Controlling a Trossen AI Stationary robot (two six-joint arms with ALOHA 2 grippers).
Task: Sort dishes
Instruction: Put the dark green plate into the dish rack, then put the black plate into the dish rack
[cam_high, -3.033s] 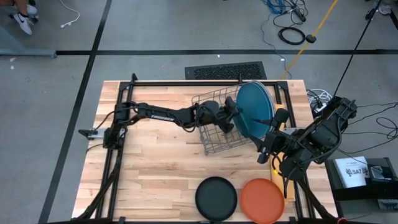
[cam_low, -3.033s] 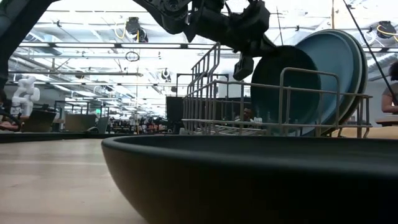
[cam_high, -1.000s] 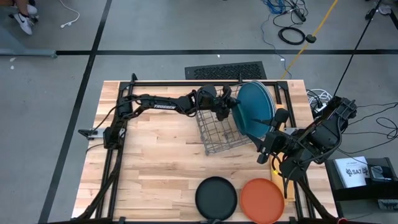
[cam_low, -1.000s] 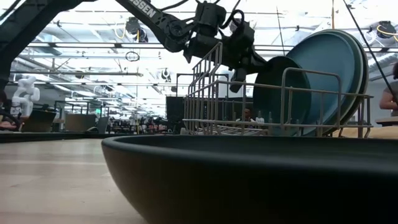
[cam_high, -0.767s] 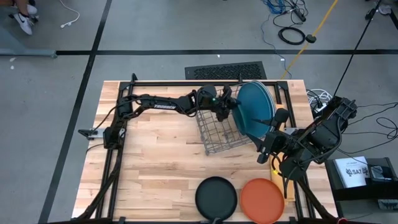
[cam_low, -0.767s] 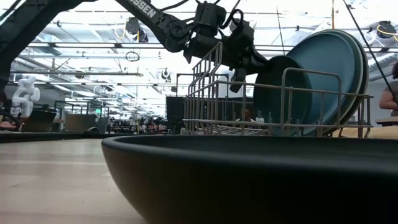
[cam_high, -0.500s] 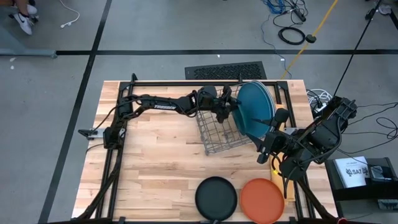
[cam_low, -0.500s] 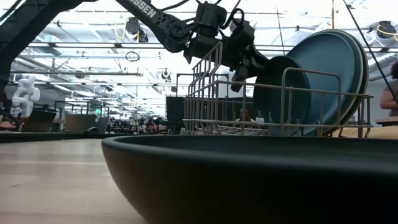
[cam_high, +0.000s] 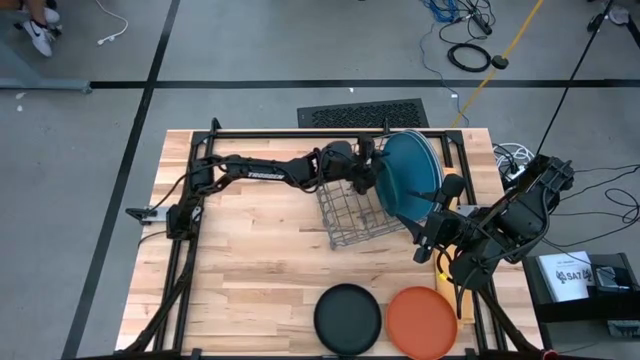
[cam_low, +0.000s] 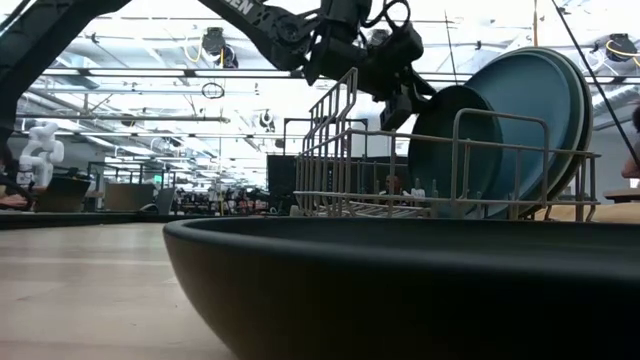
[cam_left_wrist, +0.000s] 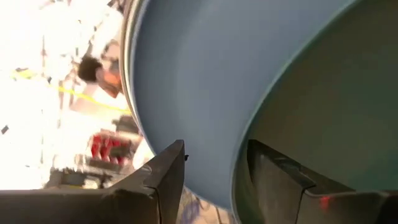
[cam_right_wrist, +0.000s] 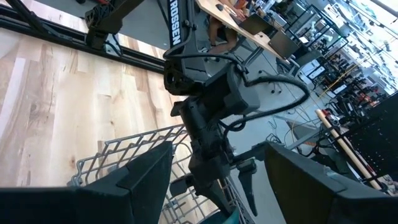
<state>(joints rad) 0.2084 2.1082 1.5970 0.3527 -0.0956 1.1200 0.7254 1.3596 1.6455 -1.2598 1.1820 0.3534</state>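
A wire rack (cam_high: 352, 215) stands at the table's far middle. In it a dark teal plate (cam_low: 455, 150) stands on edge and leans against a larger blue plate (cam_low: 535, 105), with a paler plate behind that. My left gripper (cam_left_wrist: 214, 177) is open, level from the table's left, with one finger on each side of the teal plate's upper rim. My right gripper (cam_right_wrist: 217, 152) waits open, raised at the rack's right (cam_high: 432, 225). A black plate (cam_high: 347, 318) and an orange plate (cam_high: 422, 320) lie flat by the near edge. My left gripper stands astride the dark teal plate's upper rim (cam_left_wrist: 239, 165), one finger (cam_left_wrist: 165, 180) on its back side and one (cam_left_wrist: 277, 180) on its front. Whether either finger touches the plate, I cannot tell. The plate stands in the rack on its lower edge.
The black plate's rim (cam_low: 400, 290) fills the low view's foreground. Bare wood lies to the left of the rack and in front of it (cam_high: 260, 250). A dark frame (cam_high: 300, 132) runs along the far edge, and cables lie off the table's right side (cam_high: 510, 155).
My left gripper has opened at the dark teal plate's upper rim, moved a little on the level and rolled its wrist. The plate has stayed leaning in the rack. My right arm has kept still.
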